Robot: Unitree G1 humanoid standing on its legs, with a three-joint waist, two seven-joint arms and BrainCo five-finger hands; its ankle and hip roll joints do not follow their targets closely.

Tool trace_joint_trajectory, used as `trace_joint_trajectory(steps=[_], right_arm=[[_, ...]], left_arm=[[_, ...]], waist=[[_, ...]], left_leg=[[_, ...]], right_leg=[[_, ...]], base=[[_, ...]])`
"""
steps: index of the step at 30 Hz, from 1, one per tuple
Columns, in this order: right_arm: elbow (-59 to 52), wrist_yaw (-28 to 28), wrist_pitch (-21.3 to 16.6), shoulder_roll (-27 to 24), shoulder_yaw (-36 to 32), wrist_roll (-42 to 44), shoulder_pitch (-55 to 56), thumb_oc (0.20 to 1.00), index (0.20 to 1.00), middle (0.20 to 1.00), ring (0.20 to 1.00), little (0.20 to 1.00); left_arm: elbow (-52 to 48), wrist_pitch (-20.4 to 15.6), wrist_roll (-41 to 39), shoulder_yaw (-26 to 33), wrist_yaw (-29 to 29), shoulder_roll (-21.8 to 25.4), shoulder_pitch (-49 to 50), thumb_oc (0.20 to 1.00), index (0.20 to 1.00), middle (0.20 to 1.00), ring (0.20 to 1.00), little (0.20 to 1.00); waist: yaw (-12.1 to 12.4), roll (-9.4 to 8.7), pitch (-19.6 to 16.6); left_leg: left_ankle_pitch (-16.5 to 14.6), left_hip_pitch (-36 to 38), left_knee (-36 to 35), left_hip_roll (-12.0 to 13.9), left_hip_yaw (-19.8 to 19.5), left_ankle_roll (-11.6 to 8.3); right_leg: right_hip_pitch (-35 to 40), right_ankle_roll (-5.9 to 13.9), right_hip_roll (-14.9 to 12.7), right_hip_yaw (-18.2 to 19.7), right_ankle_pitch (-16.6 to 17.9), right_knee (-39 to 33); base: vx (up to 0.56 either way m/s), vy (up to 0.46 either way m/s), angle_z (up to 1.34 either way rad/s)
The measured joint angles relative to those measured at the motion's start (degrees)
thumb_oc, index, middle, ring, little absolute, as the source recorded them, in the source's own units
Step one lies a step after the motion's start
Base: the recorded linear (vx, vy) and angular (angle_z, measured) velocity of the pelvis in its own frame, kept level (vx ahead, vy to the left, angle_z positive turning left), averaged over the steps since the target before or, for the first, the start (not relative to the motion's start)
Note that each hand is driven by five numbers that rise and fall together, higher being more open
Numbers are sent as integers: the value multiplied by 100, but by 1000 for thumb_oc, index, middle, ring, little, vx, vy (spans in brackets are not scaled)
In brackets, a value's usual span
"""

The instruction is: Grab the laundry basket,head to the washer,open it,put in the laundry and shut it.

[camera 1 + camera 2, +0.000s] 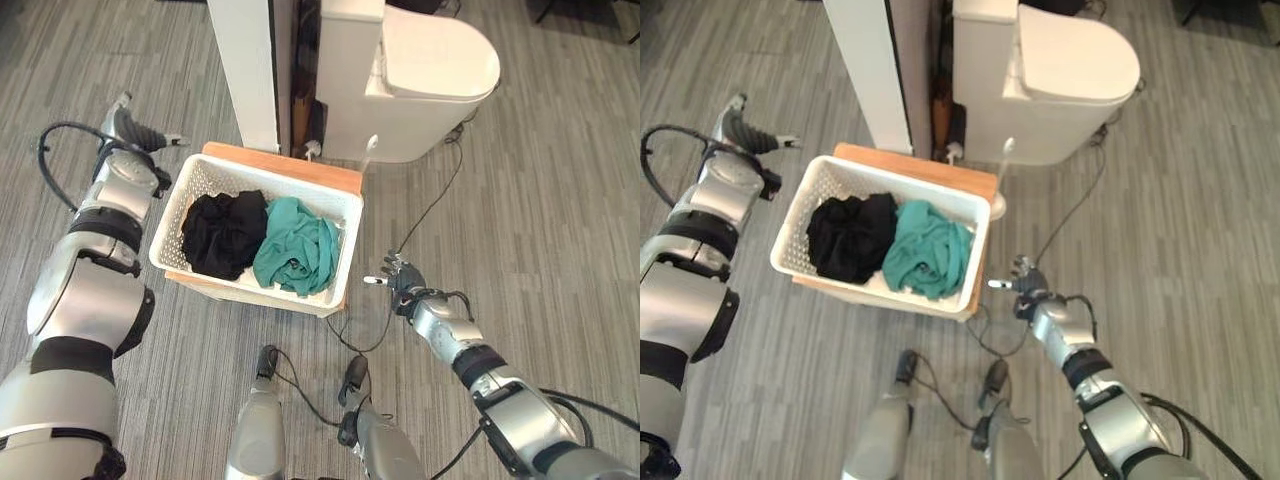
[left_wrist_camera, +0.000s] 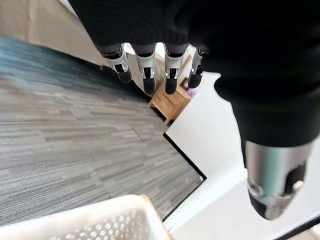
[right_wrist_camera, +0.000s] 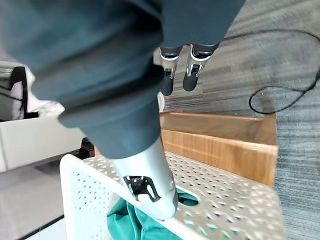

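White laundry basket (image 1: 339, 215) with black garment (image 1: 222, 232) and teal garment (image 1: 296, 247) sits on low wooden stand (image 1: 285, 163). Left robot hand (image 1: 135, 133) and right robot hand (image 1: 402, 279) flank it, fingers relaxed, empty. Step: grabbing basket; next, likely close both on rims.

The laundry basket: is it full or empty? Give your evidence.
Partly full: the laundry basket holds a black garment and a teal garment, bunched side by side.

Even, bright light over the floor (image 1: 560, 200) before me; shadows soft — no harsh glare; up close my left hand (image 2: 165, 30) is a dark mass.
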Motion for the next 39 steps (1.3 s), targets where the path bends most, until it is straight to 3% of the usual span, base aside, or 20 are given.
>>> trace_joint_trajectory(steps=[5, 8, 14, 18, 26, 31, 39], right_arm=[[28, -2, -15, -7, 271, 12, -353, 1000, 1000, 1000, 1000, 1000], [-502, 12, -27, -39, 534, 125, -386, 1000, 1000, 1000, 1000, 1000], [-2366, 60, -217, -671, 512, 229, 125, 1000, 1000, 1000, 1000, 1000], [-2491, 29, -296, -1026, 289, 231, 262, 1000, 1000, 1000, 1000, 1000], [-2813, 38, -293, -1273, 233, 230, 428, 1000, 1000, 1000, 1000, 1000], [-2825, 63, -274, -1424, 245, 230, 463, 1000, 1000, 1000, 1000, 1000], [-2868, 175, -242, -1458, 460, 275, 407, 1000, 1000, 1000, 1000, 1000]], left_arm=[[380, 48, 113, -234, -11, 25, -19, 1000, 1000, 1000, 1000, 1000], [430, 76, 332, -259, -8, 383, -65, 1000, 1000, 1000, 1000, 1000], [438, 117, 536, -184, -12, 845, -79, 1000, 1000, 1000, 1000, 1000], [486, 112, 497, -176, -146, 856, -74, 1000, 1000, 1000, 1000, 1000], [665, 173, 373, -207, -556, 637, -12, 1000, 1000, 1000, 1000, 1000], [435, 223, 356, -680, -874, 645, -7, 1000, 1000, 1000, 1000, 1000], [665, 215, 490, -487, -777, 641, -10, 1000, 1000, 1000, 1000, 1000]], waist=[[-7, -37, 33], [-29, -173, 92], [-107, -377, 177], [-187, -503, 257], [-213, -556, 486], [-252, -540, 497], [-275, -551, 519]], left_leg=[[-31, 5, -3, 18, 64, 18], [-56, -10, 13, 58, 182, 15], [-88, -206, 115, 88, 305, 1], [-114, -452, 245, 99, 313, -13], [-127, -608, 297, 142, 288, -21], [-128, -664, 288, 115, 278, -22], [-125, -801, 301, 101, 260, -22]], right_leg=[[-10, -41, 39, 12, -27, 0], [-89, -85, 72, 122, 10, 0], [-305, -104, 81, 258, 79, 0], [-498, -132, 85, 262, 123, 0], [-612, -141, 121, 240, 135, 0], [-659, -141, 92, 226, 124, 0], [-781, -137, 87, 222, 139, 0]], base=[[-4, 2, -3], [-15, 9, -19], [-10, 4, -10], [-8, 3, 0], [0, 0, 0], [3, 3, 1], [1, 1, 1]])
